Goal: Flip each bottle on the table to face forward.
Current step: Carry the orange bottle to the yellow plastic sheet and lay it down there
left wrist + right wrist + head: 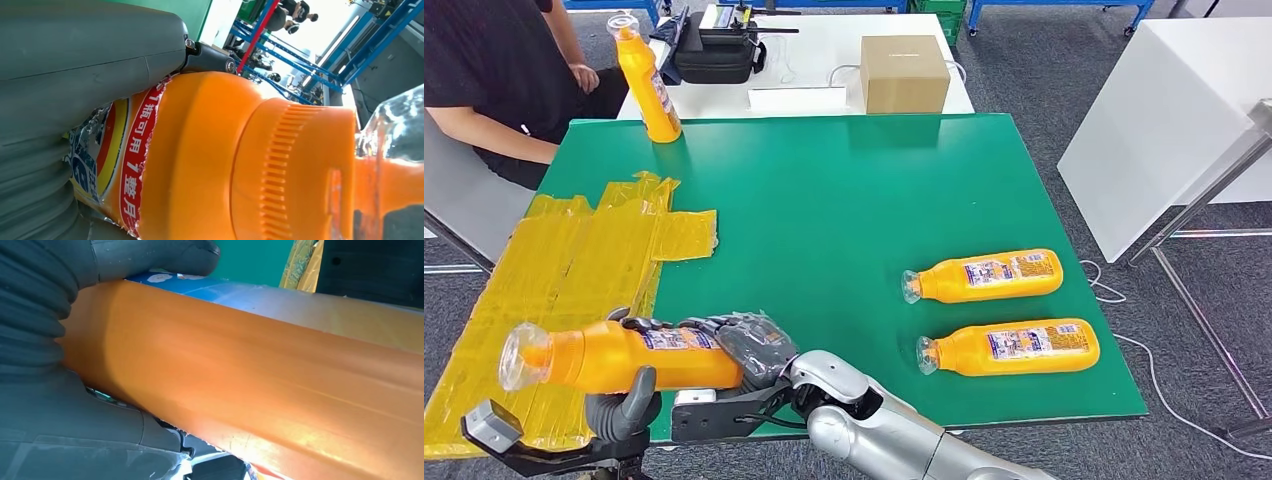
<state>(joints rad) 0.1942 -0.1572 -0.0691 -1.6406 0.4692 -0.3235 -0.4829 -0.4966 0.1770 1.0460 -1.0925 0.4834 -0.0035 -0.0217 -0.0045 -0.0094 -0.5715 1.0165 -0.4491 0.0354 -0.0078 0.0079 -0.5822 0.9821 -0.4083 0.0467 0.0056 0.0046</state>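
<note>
Above table's near-left edge, held bottle point(614, 358) horizontal, cap pointing left.

Bright even light, blurred close wrist views

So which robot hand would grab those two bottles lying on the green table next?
Probably the right robot hand: both lying bottles sit on its side. For now it and the left robot hand both hold a bottle.

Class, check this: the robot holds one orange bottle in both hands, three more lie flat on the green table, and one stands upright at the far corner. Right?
Not quite. The head view shows two bottles lying flat, not three. The rest holds: both hands hold one bottle, and one stands upright.
</note>
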